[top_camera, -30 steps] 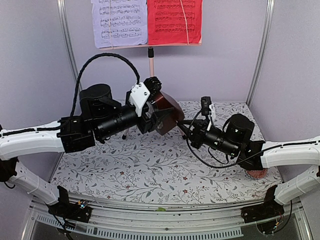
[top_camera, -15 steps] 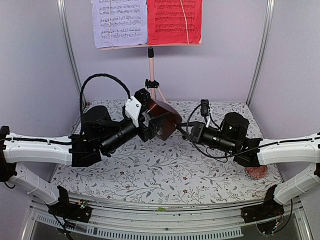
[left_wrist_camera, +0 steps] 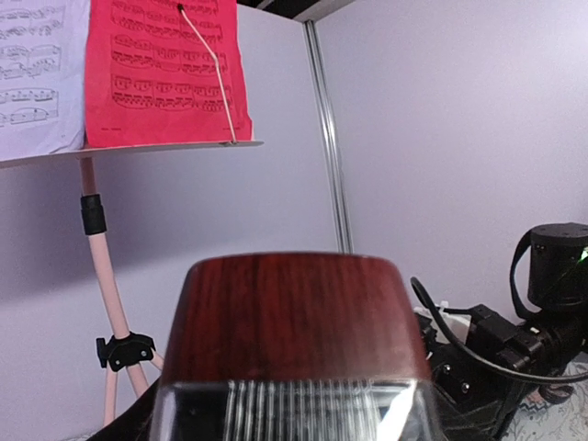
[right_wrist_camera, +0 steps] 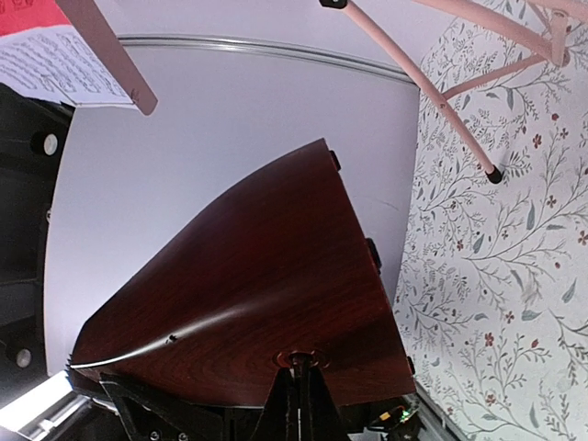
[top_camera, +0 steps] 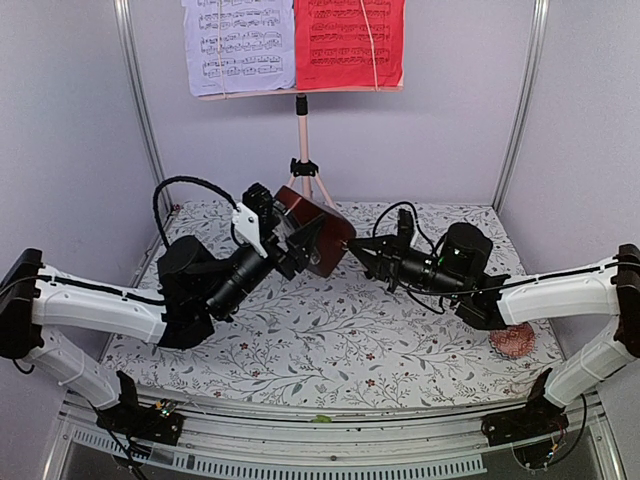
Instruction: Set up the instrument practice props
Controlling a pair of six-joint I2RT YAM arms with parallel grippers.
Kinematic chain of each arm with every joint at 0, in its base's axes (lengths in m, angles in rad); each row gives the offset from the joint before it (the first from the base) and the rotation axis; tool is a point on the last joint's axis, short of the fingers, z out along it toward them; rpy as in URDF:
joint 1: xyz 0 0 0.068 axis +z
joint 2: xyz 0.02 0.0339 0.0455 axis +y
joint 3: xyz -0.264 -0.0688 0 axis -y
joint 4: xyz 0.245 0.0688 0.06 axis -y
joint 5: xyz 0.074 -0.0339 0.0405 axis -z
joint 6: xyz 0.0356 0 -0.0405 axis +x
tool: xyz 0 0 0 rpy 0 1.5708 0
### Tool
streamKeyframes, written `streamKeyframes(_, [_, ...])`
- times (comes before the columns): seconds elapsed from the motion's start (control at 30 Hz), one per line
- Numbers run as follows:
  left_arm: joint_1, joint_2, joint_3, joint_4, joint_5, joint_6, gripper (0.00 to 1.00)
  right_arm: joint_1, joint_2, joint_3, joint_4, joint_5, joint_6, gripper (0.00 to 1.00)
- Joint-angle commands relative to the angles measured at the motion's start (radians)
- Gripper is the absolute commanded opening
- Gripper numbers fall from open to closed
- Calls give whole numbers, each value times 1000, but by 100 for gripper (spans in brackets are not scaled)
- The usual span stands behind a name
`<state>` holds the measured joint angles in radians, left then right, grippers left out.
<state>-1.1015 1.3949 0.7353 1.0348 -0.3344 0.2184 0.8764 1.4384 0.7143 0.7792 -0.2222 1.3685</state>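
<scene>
Dark brown pyramid metronome (top_camera: pixel 320 228) hangs tilted in the left claw (top_camera: pixel 300 245), whose partly open fingers grip its two sides. The right claw (top_camera: pixel 360 245) is closed on the small winding key on its side.

Left wrist view: the metronome (left_wrist_camera: pixel 294 312) is directly ahead of the claw, and the pink tripod music stand (left_wrist_camera: pixel 96 266) is farther away, to the left.

Right wrist view: the closed claw (right_wrist_camera: pixel 299 367) has its tips on the metronome's winding key.

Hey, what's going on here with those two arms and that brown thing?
The left gripper holds a dark brown metronome tilted over the table. The right gripper, shut on the metronome's winding key, has its tip against one face of it. Behind them a pink music stand carries a lilac sheet and a red sheet.
</scene>
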Motion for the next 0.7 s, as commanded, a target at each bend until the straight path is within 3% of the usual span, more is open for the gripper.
streamKeyframes(0.0, [16, 17, -21, 232, 43, 41, 0, 0, 11, 39, 164, -30, 212, 0])
streamKeyframes(0.27, [41, 39, -33, 246, 59, 14, 0, -3, 3, 48, 87, -7, 173, 0])
streamKeyframes(0.47, [49, 2, 9, 150, 34, -5, 0, -7, -12, 56, -90, 2, -155, 0])
streamKeyframes(0.67, [49, -65, 107, -68, 52, -19, 0, -8, -51, 25, -168, 85, -506, 29])
